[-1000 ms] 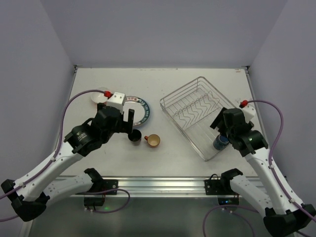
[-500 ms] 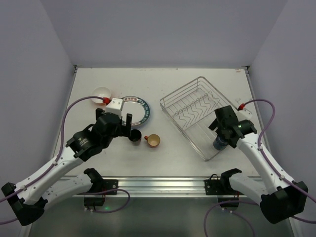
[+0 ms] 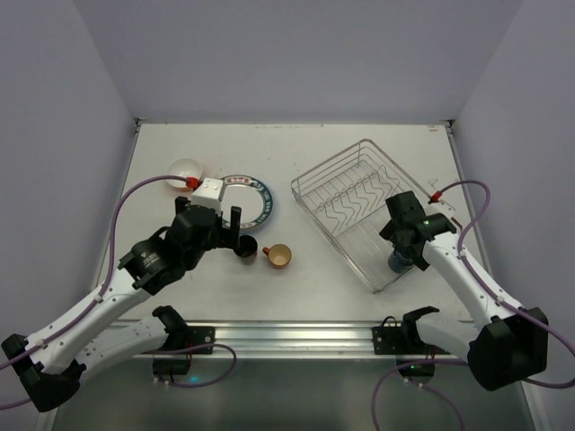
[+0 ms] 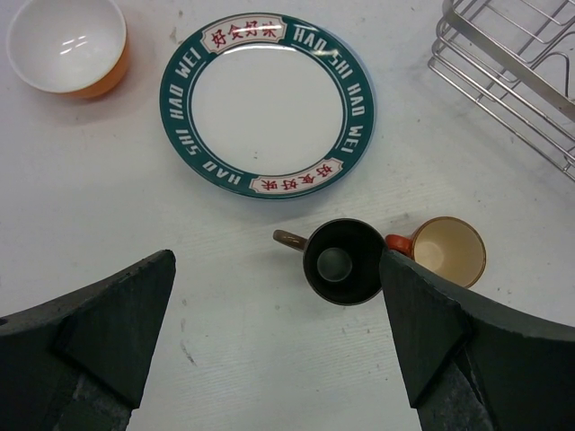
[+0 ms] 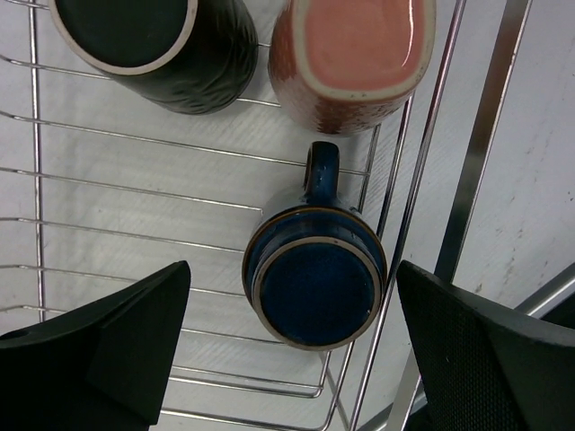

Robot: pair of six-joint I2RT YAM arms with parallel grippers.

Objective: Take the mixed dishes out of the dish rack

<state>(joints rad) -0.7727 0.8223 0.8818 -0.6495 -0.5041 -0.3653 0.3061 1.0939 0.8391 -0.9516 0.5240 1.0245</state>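
A round white plate with a dark patterned rim (image 4: 268,105) is seen flat on the white tabletop (image 4: 108,197), with an orange bowl with a white inside (image 4: 67,45) at its upper left. Below the plate, a dark upright mug (image 4: 341,261) is framed between the widely parted fingers (image 4: 108,323) of the left hand (image 4: 276,265), with an orange mug (image 4: 449,251) just beside it. A silver wire rack (image 4: 512,63) is cut off at the upper right.

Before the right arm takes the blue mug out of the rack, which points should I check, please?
1. Right gripper jaws open: ok.
2. Blue mug sits between the jaws in the right wrist view: ok.
3. Its handle free of the reddish mug next to it: cannot tell, they are very close.
4. Mug not caught in the dish rack wires: cannot tell.
5. Left gripper jaws open, holding nothing, away from the rack: ok.
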